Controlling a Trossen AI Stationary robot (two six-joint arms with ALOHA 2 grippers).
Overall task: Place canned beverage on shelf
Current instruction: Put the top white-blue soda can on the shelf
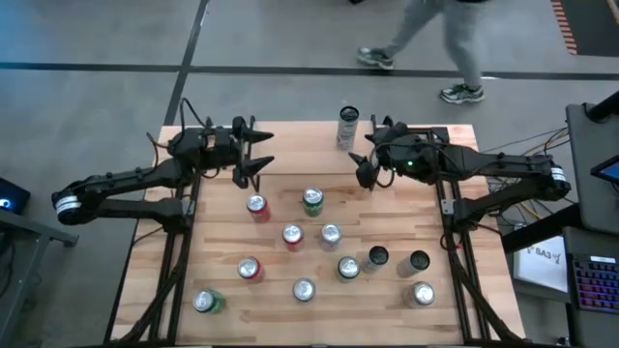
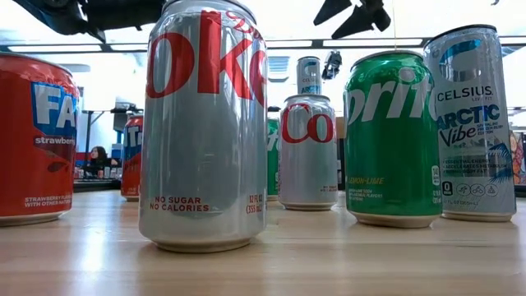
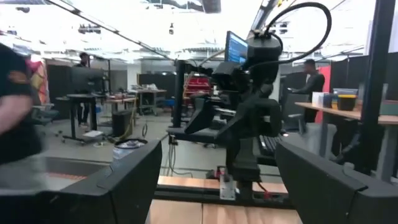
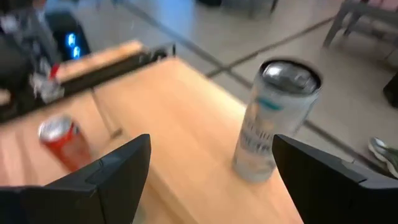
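Twelve upright cans, two arms, one table [image 1: 392, 213]; we list them from the left.

1. Left pincer [image 1: 255, 166]: over the far-left part of the table. Its fingers [image 3: 124, 180] stand wide apart with nothing between them.
2. Red can [image 1: 257, 207]: stands just nearward of the left pincer and is the item closest to it.
3. Green can [image 1: 312, 200]: stands between the two pincers, about as near to one as to the other.
4. Nine further cans: loosely grouped toward the near edge, among them a silver can [image 1: 330, 234] and a second green can [image 1: 204, 302] at the near-left corner. All are apart from both pincers.
5. Tall pale can [image 1: 347, 126]: stands alone at the far edge. The low view shows it higher than the cans in front, so we judge it may stand on the shelf. We cannot tell the shelf's board from the tabletop.
6. Right pincer [image 1: 366, 164]: over the far-right part of the table, just beside the tall pale can on its nearward side. Its fingers are parted and empty.

Note for the coming move: every can's long axis is vertical, so we judge a level approach from the side is called for. The stock lies nearward of both pincers and the far edge lies behind them. We judge the left arm better placed for the red can.
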